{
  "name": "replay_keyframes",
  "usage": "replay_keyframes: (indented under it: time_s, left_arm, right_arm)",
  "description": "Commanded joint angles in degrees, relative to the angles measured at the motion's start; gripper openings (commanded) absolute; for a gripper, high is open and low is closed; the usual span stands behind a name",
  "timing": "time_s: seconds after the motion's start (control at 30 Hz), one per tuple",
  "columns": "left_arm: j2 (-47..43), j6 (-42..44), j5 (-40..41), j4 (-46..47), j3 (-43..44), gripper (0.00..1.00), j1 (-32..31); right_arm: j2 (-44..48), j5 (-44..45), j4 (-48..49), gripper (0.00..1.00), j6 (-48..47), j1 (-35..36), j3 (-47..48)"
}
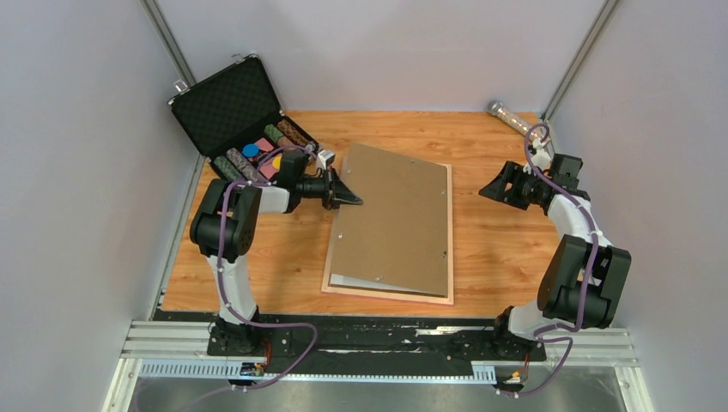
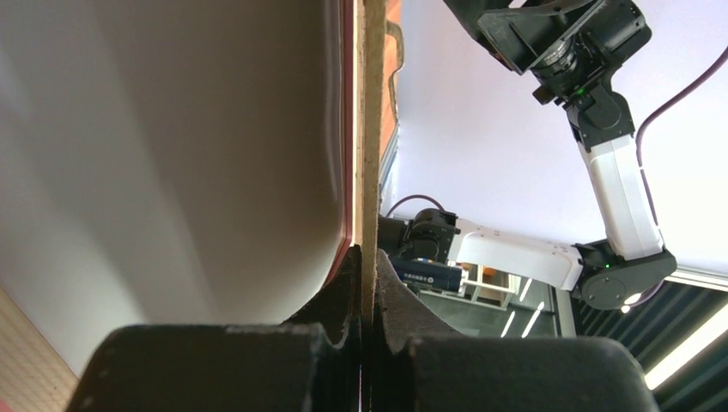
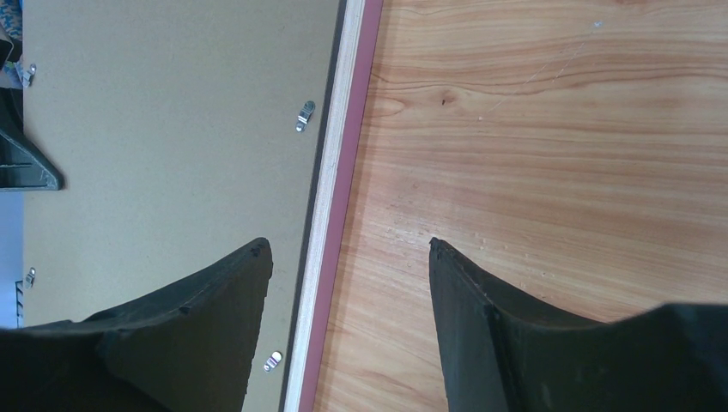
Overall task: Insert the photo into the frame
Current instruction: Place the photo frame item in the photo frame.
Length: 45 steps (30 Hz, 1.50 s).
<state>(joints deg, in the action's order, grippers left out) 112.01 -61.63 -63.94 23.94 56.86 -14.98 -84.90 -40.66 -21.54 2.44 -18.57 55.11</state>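
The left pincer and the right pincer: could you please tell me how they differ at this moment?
The left pincer is shut on the left edge of the brown backing board; the right pincer is open and holds nothing. The left pincer points across the frame from its left side; the right pincer looks down over the frame's right rail and the table. Both are black and two-fingered.

A warm-toned wooden table (image 1: 498,249) sits inside a booth of plain pale grey walls (image 1: 378,51). Slim metal posts (image 1: 167,39) rise at the two back corners. A ribbed aluminium rail (image 1: 163,348) edges the near side. The light is soft and even.
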Motion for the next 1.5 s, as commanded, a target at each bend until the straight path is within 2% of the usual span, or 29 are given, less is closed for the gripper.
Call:
replay_keyframes:
  time_s: [0.0,0.3,0.67,1.47]
  left_arm:
    - [0.3,-2.9,-3.1,5.6,2.6,0.0,0.0]
    - [1.5,-2.7,-3.4,5.5,3.0,0.0,-0.1]
    - [1.0,1.4,-3.2,0.4,3.7,0.0,0.0]
    - [-0.7,3.1,-2.5,-1.3,2.7,0.0,0.0]
  right_arm:
    - [1.0,-1.5,2.6,0.66,-0.4,-0.5,-0.1]
    - [0.9,-1.6,2.6,0.66,-0.4,-0.5,-0.1]
    - [0.8,-2.0,2.6,0.66,-0.3,-0.8,-0.1]
    - [0.5,-2.2,2.6,0.66,-0.2,-1.0,-0.1]
